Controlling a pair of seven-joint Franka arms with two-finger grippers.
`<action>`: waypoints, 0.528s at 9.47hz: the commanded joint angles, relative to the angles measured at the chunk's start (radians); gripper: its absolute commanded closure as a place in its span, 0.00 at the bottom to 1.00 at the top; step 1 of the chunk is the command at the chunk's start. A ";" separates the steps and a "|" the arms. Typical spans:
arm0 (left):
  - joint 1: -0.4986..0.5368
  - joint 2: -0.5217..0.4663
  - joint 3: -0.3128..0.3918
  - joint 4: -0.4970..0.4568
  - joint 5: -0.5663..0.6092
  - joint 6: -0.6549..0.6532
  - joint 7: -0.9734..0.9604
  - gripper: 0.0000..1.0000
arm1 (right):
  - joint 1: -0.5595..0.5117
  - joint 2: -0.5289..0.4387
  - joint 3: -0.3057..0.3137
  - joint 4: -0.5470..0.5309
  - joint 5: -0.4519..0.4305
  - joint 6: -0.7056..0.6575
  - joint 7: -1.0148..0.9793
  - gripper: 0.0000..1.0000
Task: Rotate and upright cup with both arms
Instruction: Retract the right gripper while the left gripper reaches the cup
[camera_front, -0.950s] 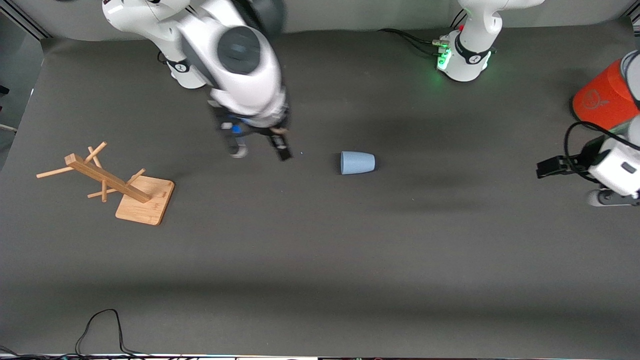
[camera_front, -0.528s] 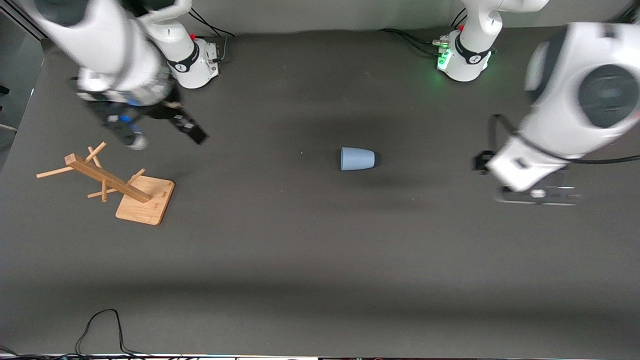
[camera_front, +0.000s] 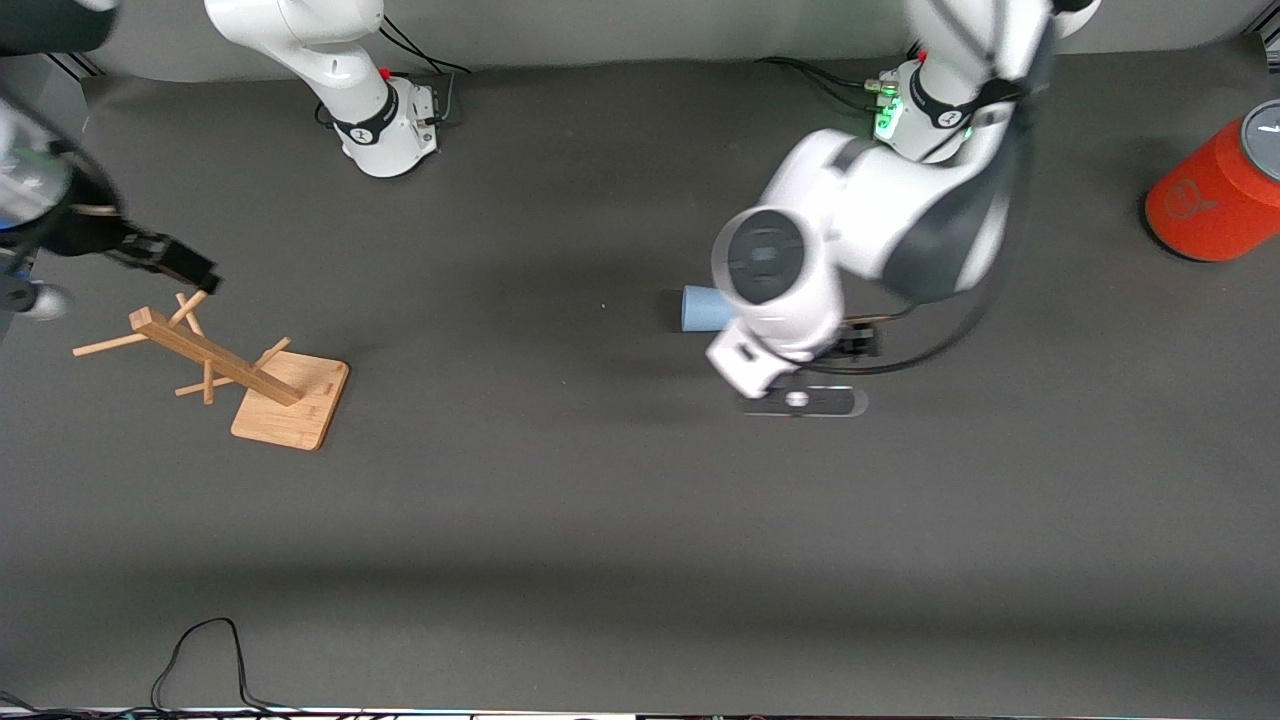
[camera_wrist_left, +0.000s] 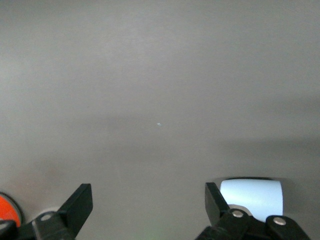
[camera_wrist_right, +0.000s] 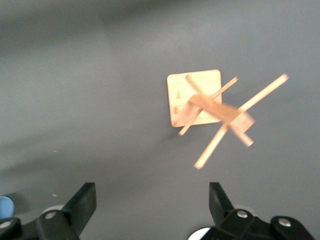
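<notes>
The pale-blue cup (camera_front: 703, 308) lies on its side mid-table, rim toward the right arm's end; the left arm's wrist covers its base end. In the left wrist view the cup (camera_wrist_left: 252, 196) sits just outside one finger, not between the jaws. My left gripper (camera_wrist_left: 148, 200) hangs well above the mat beside the cup, open and empty. My right gripper (camera_front: 115, 285) is open and empty over the mat at the right arm's end, just above the wooden rack (camera_front: 215, 360). From the right wrist view the rack (camera_wrist_right: 210, 110) shows below the right gripper (camera_wrist_right: 150, 202).
An orange-red cylinder with a grey top (camera_front: 1215, 195) stands at the left arm's end of the table. The rack rests on a square wooden base (camera_front: 290, 400). A black cable (camera_front: 200, 650) loops at the edge nearest the front camera.
The right arm swung away from the cup to the rack end. The left arm swept from the orange cylinder's end to over the cup. The cup rolled slightly toward the back.
</notes>
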 joint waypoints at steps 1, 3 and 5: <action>-0.100 0.112 0.015 0.078 0.023 0.020 -0.092 0.00 | 0.004 -0.008 -0.056 -0.016 0.022 0.044 -0.175 0.00; -0.174 0.209 0.018 0.078 0.026 0.033 -0.111 0.00 | 0.004 0.002 -0.090 -0.019 0.048 0.087 -0.261 0.00; -0.225 0.267 0.016 0.071 0.066 0.027 -0.091 0.00 | 0.006 0.014 -0.087 -0.017 0.045 0.097 -0.259 0.00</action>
